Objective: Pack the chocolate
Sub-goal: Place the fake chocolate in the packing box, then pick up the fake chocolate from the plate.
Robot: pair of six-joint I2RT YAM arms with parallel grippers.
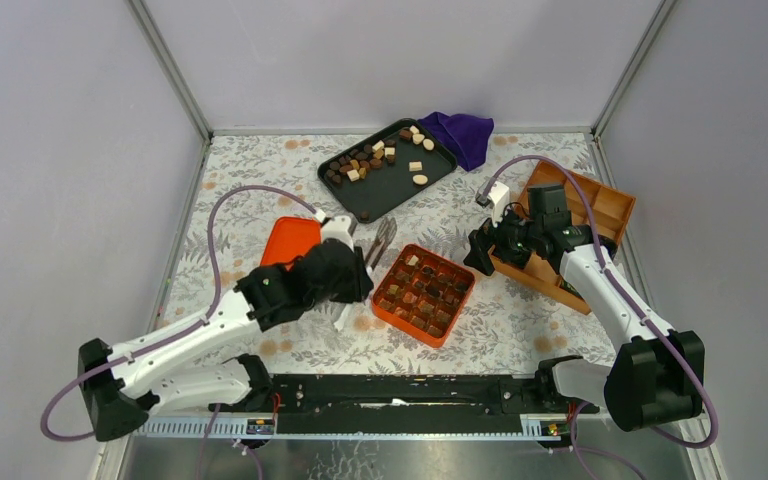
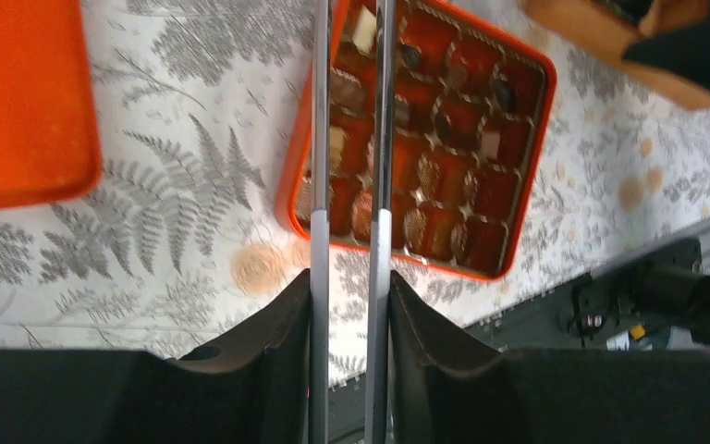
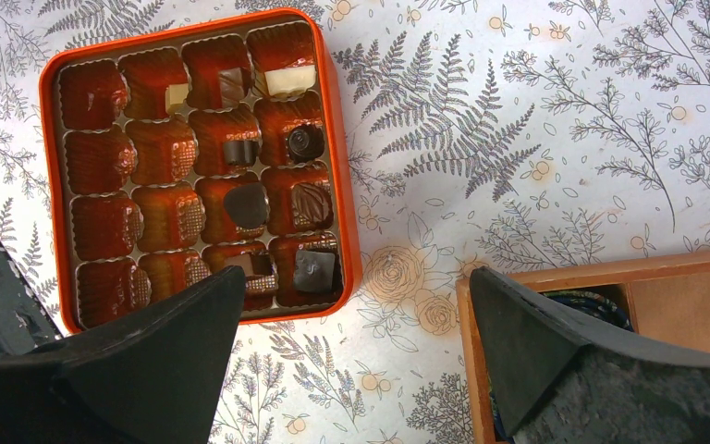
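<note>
The left gripper, clamping narrowly on metal tongs, is hovering beside the part-filled orange box while the right gripper is hanging wide and empty, with loose chocolate waiting on the black tray, likely the tongs' next reach.

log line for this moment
left gripper: shut on tongs | right gripper: open | box: part filled | tray: holds chocolates

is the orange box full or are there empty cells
Partly full: the orange box holds chocolates in some cells, others look bare.
</note>
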